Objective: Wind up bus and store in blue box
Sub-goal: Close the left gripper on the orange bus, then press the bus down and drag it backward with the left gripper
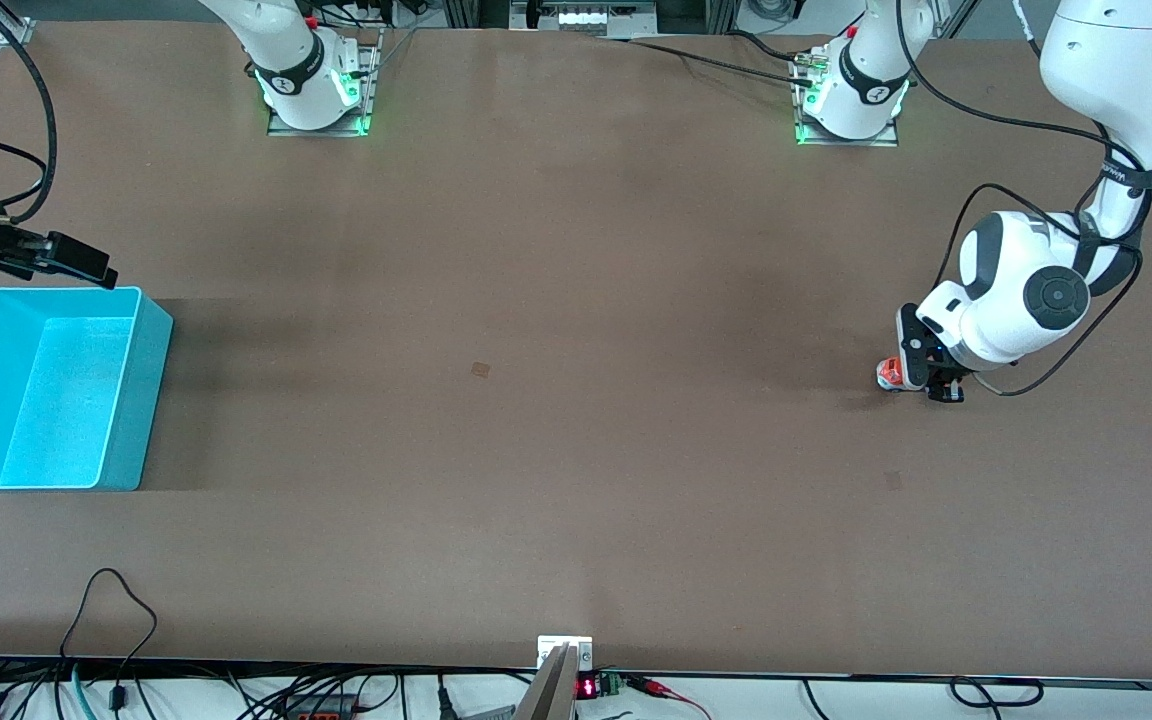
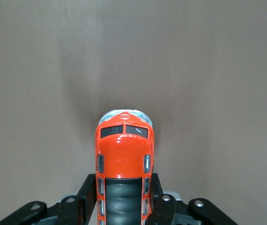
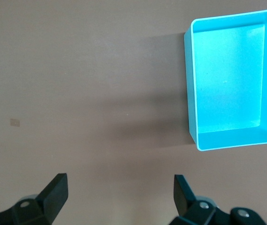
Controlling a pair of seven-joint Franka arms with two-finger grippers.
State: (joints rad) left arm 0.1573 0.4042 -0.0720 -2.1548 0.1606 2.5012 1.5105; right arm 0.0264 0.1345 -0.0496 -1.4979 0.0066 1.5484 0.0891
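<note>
The orange toy bus (image 2: 124, 161) sits on the brown table (image 1: 556, 400) at the left arm's end, clamped by its sides between the left gripper's (image 1: 921, 380) fingers (image 2: 87, 197). The blue box (image 1: 136, 380) rests well apart, at the right arm's end. Near its rim the right gripper (image 3: 119, 192) waits, fingers spread, holding nothing.

A robotics lab — bolted arm bases (image 1: 316, 95), loose cables (image 1: 106, 610).
</note>
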